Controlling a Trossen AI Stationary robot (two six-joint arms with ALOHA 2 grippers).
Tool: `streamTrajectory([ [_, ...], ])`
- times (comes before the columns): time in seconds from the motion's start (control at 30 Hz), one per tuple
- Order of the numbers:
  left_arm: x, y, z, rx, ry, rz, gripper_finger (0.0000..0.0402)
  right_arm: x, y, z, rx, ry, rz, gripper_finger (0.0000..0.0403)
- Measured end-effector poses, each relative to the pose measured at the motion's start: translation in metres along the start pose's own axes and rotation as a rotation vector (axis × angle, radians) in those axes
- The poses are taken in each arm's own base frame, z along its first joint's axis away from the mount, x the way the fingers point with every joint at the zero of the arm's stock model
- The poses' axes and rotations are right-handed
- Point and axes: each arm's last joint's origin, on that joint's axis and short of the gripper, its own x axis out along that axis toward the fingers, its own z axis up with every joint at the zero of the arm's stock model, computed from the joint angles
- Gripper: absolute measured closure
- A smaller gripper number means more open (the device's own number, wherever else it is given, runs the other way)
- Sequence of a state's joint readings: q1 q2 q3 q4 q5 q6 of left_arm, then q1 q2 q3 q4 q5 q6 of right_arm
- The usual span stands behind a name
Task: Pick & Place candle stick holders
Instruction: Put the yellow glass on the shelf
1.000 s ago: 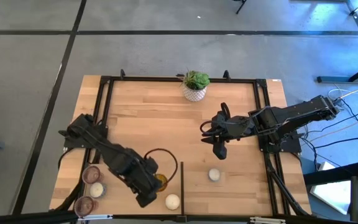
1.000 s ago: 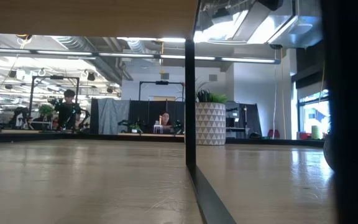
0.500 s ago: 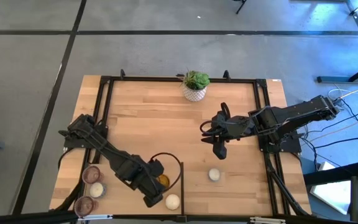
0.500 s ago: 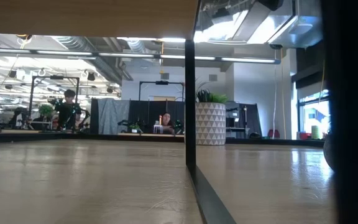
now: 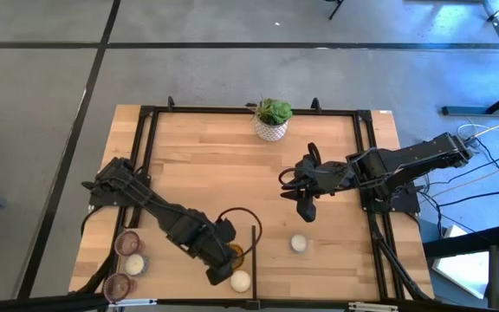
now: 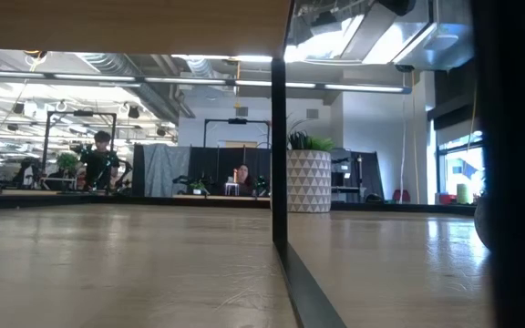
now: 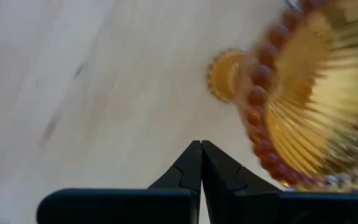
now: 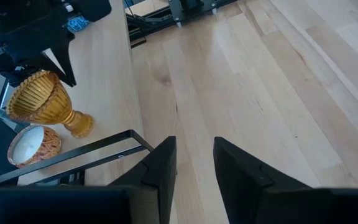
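Nearest the table's front edge, a cream candle stick holder (image 5: 240, 281) sits just beside the left gripper (image 5: 224, 270), whose fingers are pressed together on the amber glass holder's rim. The amber glass holder (image 5: 232, 254) hangs tilted in the air from those closed fingers; the left wrist view shows its ribbed bowl (image 7: 316, 118) and foot close ahead of the tips. On the front left, three more holders cluster together: a pinkish one (image 5: 119, 284), a white one (image 5: 135, 263) and another pinkish one (image 5: 127, 242), apparently already gathered. Right of the thin black divider (image 5: 254, 260), a lone white holder (image 5: 298, 243) waits on bare wood. Farther back, the right gripper (image 5: 306, 211) hangs above the table's middle with its fingers slightly parted and nothing between them. At the far edge stands a small potted plant (image 5: 272, 120). By this layout, roughly half the job looks done; the amber, cream and lone white holders appear left to place.
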State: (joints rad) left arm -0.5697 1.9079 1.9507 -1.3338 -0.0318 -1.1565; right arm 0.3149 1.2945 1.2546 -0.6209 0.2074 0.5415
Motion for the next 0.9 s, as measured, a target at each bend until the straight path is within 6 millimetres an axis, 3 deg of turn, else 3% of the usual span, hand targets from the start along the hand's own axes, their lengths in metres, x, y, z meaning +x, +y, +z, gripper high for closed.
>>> streamTrajectory([
  [0.67, 0.0, 0.006, 0.036, 0.107, -0.031, -0.109, 0.04, 0.0, 0.0, 0.0, -0.001, 0.004, -0.004, 0.0293],
  [0.9, 0.0, 0.01, 0.032, 0.097, 0.055, -0.099, 0.04, 0.0, 0.0, 0.0, -0.001, 0.004, -0.004, 0.0293],
])
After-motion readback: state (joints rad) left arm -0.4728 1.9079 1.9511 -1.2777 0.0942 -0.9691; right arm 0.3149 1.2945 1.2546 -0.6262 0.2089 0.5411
